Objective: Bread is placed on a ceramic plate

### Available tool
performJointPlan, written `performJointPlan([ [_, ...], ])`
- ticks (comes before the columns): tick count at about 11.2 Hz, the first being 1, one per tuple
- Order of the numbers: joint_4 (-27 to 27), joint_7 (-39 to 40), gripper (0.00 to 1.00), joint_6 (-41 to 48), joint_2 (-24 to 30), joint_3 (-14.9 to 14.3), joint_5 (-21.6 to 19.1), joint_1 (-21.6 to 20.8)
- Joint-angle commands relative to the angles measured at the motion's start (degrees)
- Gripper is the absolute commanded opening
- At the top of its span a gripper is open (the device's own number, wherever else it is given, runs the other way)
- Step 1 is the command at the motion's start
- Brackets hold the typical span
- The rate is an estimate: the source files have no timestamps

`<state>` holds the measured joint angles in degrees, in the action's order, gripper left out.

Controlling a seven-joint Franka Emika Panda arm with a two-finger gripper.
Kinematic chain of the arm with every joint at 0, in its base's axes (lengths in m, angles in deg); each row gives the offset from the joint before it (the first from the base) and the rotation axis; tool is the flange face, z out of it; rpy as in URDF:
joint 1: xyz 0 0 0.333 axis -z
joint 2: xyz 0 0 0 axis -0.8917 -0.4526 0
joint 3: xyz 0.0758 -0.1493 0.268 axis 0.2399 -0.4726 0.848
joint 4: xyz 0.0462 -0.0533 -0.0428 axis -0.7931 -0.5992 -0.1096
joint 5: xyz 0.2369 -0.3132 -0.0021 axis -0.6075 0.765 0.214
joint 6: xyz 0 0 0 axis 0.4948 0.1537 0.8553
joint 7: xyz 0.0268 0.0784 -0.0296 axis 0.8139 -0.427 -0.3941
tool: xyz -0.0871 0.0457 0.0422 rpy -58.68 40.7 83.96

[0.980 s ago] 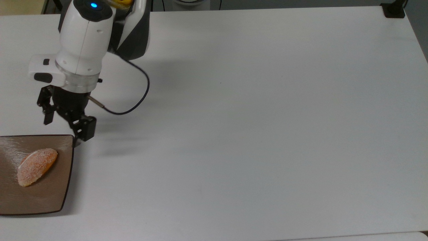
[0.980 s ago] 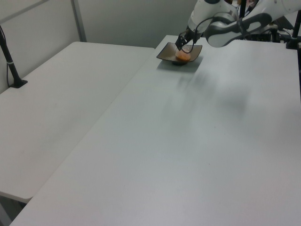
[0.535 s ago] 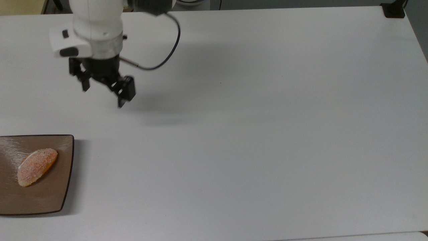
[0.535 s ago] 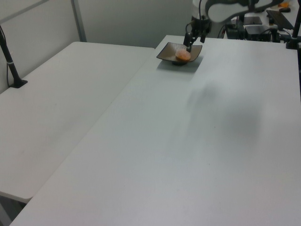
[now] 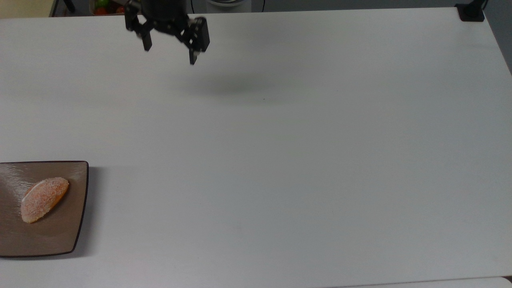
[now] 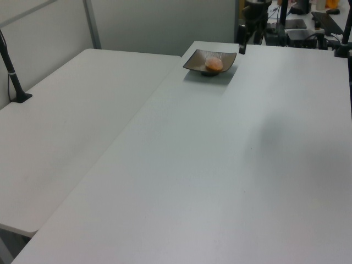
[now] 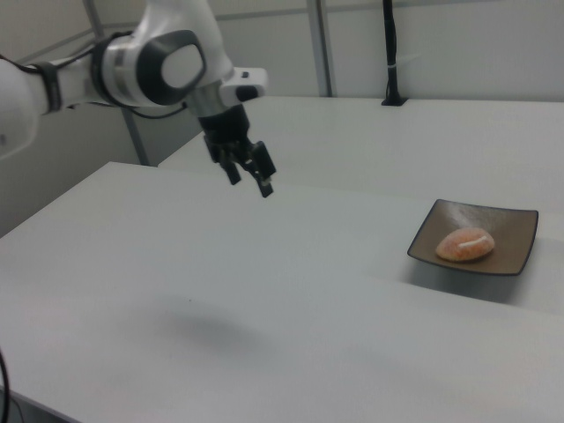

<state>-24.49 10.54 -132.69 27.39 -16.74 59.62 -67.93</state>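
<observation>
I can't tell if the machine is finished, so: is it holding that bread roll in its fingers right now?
No, the bread lies on the ceramic plate, while the gripper hangs far away over the table, its fingers open and empty.

**Open table, one plate at the edge**

The broad white table top (image 5: 304, 160) lies bare across its middle. Standing on it at the top view's lower left is a glossy brown square plate (image 5: 60, 236) carrying a small sugared orange roll (image 5: 43, 199).

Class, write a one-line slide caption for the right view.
Bread rests on the ceramic plate while the open, empty gripper hangs above the white table.
</observation>
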Motion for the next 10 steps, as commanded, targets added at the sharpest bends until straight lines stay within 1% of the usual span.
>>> performJointPlan([
  [1,-7.96,5.43,1.0,2.44,9.43,-0.29,-4.23,-1.22],
  [3,-8.76,9.74,1.0,4.72,11.46,-0.29,-5.48,-1.14],
  [4,-8.94,10.45,1.0,5.43,12.25,-0.29,-6.09,-1.22],
  [6,-11.74,13.52,1.0,7.62,13.92,0.15,-6.27,-1.4],
  [7,-11.66,15.89,1.0,8.59,13.84,0.5,-6.27,-1.31],
  [10,-11.22,15.65,1.0,7.81,12.88,0.5,-6.18,-1.4],
])
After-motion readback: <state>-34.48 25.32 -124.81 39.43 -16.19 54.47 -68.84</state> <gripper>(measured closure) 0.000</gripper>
